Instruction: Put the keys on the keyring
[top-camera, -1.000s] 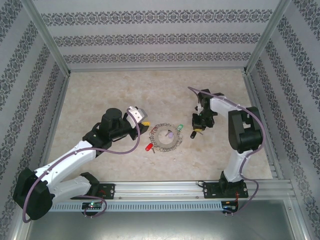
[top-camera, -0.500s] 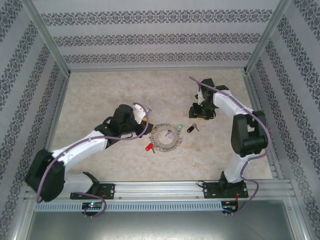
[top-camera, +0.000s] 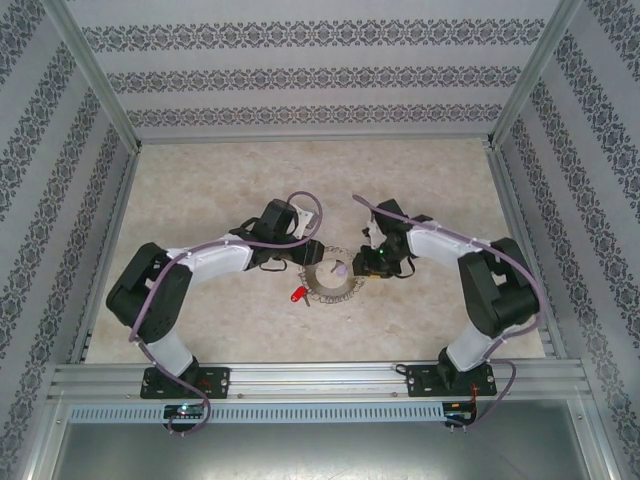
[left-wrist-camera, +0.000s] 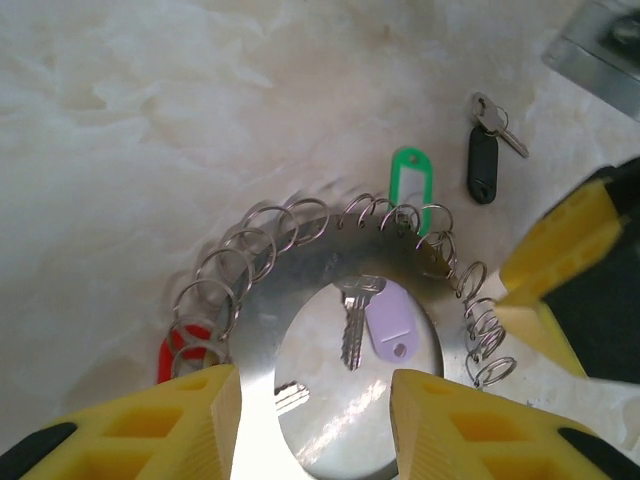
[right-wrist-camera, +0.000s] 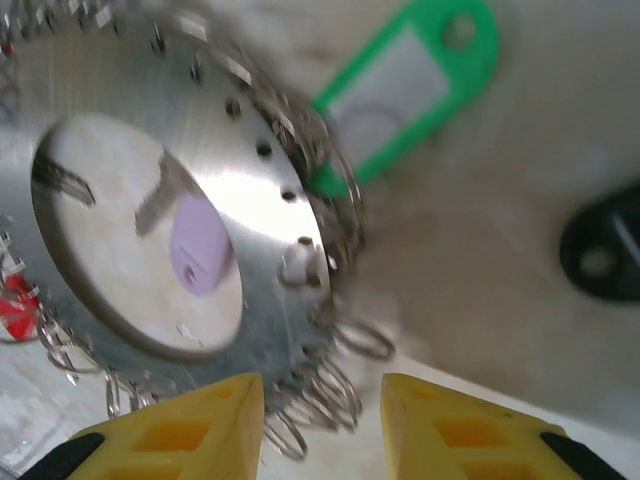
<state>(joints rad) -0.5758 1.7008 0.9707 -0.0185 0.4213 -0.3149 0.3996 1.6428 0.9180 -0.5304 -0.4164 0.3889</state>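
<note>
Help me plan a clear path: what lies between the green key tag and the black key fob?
Nothing; in the left wrist view, the table between the green key tag and the black key fob is bare.

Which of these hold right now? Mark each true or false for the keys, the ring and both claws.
1. A purple-tagged key lies inside the keyring's hole. True.
2. The black-tagged key is hooked to the keyring. False: it lies apart on the table.
3. The left claw and right claw are both open. True.
4. The left claw grips the red key. False: it is empty; the red key lies at the keyring's rim.
</note>
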